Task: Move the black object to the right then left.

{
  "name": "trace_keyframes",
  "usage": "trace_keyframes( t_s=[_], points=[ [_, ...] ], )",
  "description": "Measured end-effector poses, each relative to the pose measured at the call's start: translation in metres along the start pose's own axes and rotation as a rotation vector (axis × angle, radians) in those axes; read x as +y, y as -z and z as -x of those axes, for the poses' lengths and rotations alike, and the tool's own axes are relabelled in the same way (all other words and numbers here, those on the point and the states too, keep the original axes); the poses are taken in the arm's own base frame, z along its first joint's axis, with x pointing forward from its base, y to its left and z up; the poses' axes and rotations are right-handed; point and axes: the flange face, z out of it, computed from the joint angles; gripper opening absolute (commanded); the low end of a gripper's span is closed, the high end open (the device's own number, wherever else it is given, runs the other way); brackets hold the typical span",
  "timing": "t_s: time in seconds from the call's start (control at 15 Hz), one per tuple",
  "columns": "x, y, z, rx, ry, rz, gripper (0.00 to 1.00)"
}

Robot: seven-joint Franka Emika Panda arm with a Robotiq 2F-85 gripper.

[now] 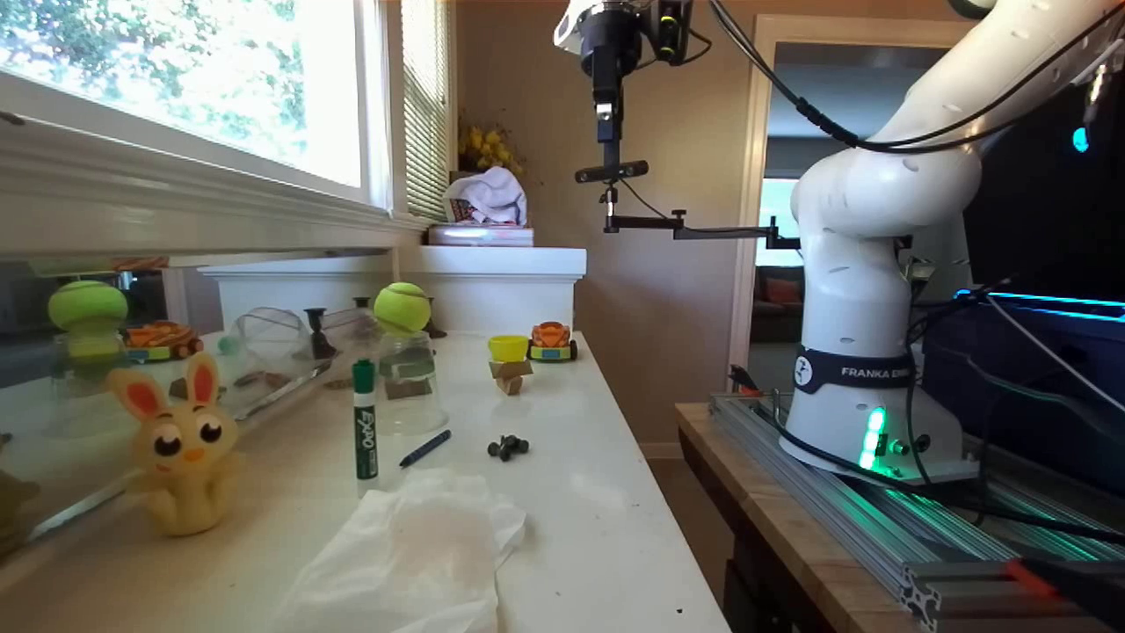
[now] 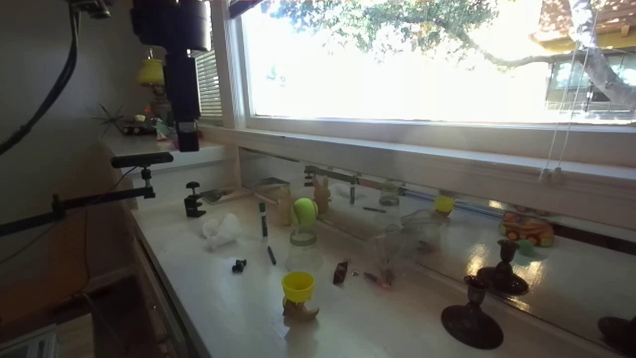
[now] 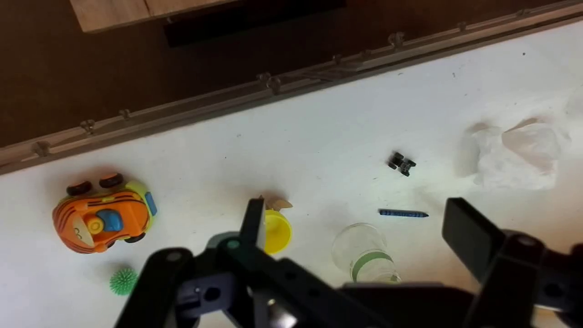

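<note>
Wrist view: the gripper [image 3: 360,228] has its fingers well apart above the white counter [image 3: 296,150]. Its body cuts off part of the glass jar [image 3: 364,248], and one finger covers a side of the yellow cup [image 3: 278,232]. Most of the brown piece [image 3: 279,203] under the cup is hidden. The black object [image 3: 401,164] lies on the counter, between the blue crayon [image 3: 403,213] and the counter's edge, near the paper napkin [image 3: 519,157]; its knobbly shape is too small to make out. Both exterior views catch the gripper side-on, so the gap cannot be judged there. In an exterior view, the arm [image 1: 888,198] is cut off at the top and the napkin at the bottom. In an exterior view, the tennis ball [image 2: 304,211] on the jar covers part of the toy rabbit [image 2: 284,211].
</note>
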Motion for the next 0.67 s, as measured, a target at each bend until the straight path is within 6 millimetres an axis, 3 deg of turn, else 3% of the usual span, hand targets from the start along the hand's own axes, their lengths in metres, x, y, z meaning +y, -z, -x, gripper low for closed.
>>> trace_keyframes(
  t_s=[0.27, 0.67],
  points=[
    [-0.015, -0.004, -0.002, -0.011, 0.116, 0.008, 1.0],
    [-0.116, -0.026, -0.01, -0.069, 0.446, 0.087, 1.0]
  ],
)
